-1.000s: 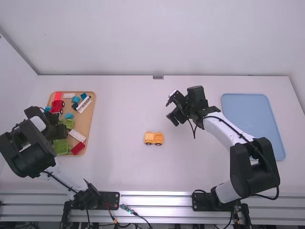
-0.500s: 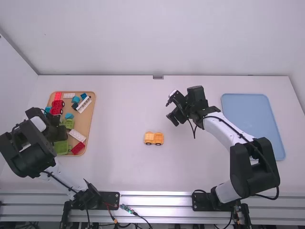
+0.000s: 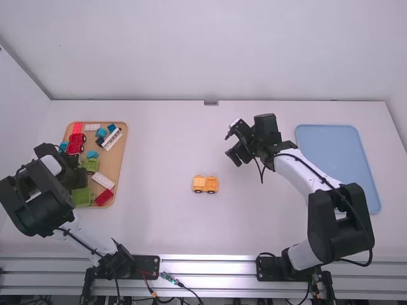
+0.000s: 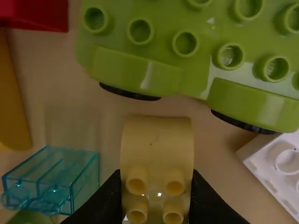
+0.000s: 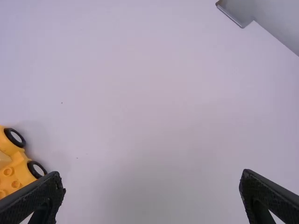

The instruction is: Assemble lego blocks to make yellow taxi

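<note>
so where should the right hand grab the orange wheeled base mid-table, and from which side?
From straight above, I'd say: right hand pinching the base across its narrow width, high on the two long flanks. It sits upright, longer left to right in the high view, and its wheels are low on the flank, so stay above them.

Yellow blk [image 4: 156, 147]: smooth plastic, semi-gloss. Teal blk [image 4: 77, 170]: see-thru plastic, glossy. Table [image 3: 159, 146]: smooth, matt.

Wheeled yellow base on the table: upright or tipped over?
Upright: the yellow base has its studs facing up, with wheels low along its side.
</note>
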Robot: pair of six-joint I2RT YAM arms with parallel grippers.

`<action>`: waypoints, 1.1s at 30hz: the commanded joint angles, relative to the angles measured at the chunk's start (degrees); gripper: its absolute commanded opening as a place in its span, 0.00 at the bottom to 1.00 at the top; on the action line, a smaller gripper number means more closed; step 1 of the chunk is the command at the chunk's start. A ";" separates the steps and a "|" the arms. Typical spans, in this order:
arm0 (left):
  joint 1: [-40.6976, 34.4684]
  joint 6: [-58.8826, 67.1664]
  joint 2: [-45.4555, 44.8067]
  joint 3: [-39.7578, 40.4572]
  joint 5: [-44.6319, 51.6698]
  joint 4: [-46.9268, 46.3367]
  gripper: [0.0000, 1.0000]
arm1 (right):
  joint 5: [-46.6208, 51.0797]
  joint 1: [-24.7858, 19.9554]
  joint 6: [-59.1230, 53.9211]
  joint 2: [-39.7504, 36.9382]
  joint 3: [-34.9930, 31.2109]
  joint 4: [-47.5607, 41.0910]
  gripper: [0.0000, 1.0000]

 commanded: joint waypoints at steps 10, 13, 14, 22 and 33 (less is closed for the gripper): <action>-0.50 -0.39 0.10 -0.20 0.94 -0.26 0.22 | -0.28 -0.02 0.00 -0.78 1.40 0.02 0.99; -0.48 -0.39 0.10 1.64 4.55 -1.18 0.23 | -0.28 -0.02 0.00 -0.78 1.40 0.07 0.99; -0.50 -0.39 0.10 2.14 4.79 -1.73 0.21 | -0.28 -0.02 0.02 -0.78 1.40 0.09 0.99; -1.18 -3.69 0.10 9.81 4.17 -9.55 0.02 | -0.28 -0.02 0.09 -0.78 1.40 0.57 0.99; -7.15 -3.80 -1.85 15.47 3.89 -15.93 0.02 | 0.13 -0.24 0.50 -2.53 1.40 1.18 0.99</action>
